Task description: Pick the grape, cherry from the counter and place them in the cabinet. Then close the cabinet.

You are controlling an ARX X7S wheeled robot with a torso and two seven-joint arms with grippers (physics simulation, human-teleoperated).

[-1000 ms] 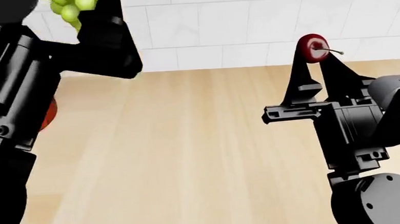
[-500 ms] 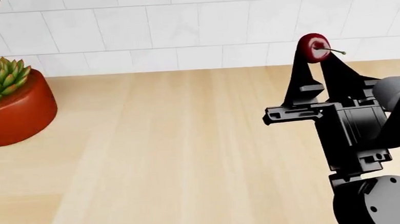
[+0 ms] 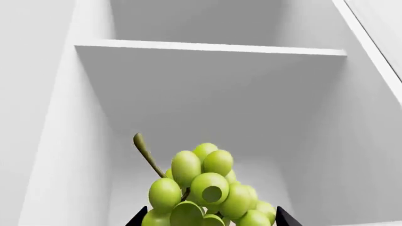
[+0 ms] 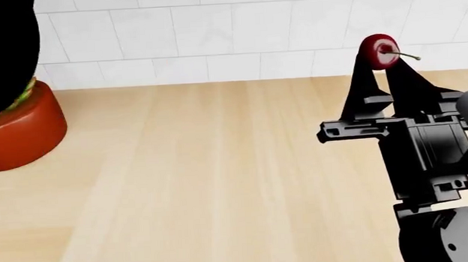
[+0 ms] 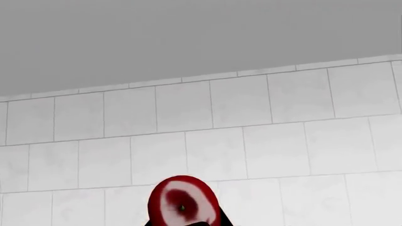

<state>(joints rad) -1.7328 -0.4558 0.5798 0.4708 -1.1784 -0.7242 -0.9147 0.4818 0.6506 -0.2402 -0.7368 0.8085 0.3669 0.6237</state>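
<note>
— What does the left wrist camera catch that the head camera misses?

— The grape bunch [image 3: 204,190] clamped in the left gripper [image 3: 207,221], raised before a white cabinet shelf [image 3: 210,47].

— And overhead?

— The right gripper [image 4: 381,63], fingers pinched on the cherry [image 4: 380,51], high over the counter [image 4: 220,180]; a red pot [image 4: 22,133] far to its left, half hidden behind a black arm [image 4: 6,53].

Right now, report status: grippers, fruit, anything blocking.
Left gripper shut on grape, facing open cabinet shelf. Right gripper shut on cherry, above counter. Left arm blocking part of head view.
</note>
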